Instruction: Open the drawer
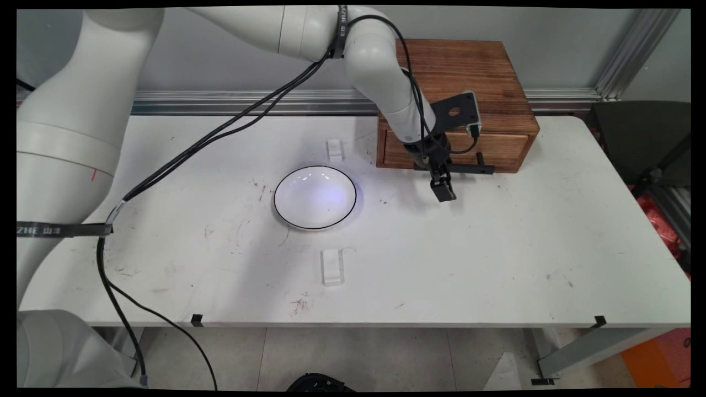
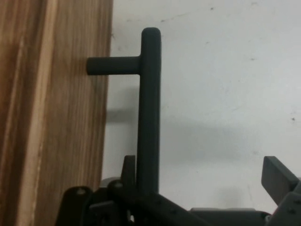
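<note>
My pincer hangs open at the wooden drawer box, one finger against its black handle, the other well clear; the drawer looks shut. White bowl sits at nine o'clock on the table

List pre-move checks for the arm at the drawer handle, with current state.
1. Jaws open: ok, they stand apart in the hand view.
2. Handle between the jaws: ok.
3. Handle centred: not ok, the bar sits close to one finger and far from the other.
4. Drawer shut: ok, its front looks flush with the wooden box.
5. Plate clear of the arm: ok, it lies apart on the table.
</note>
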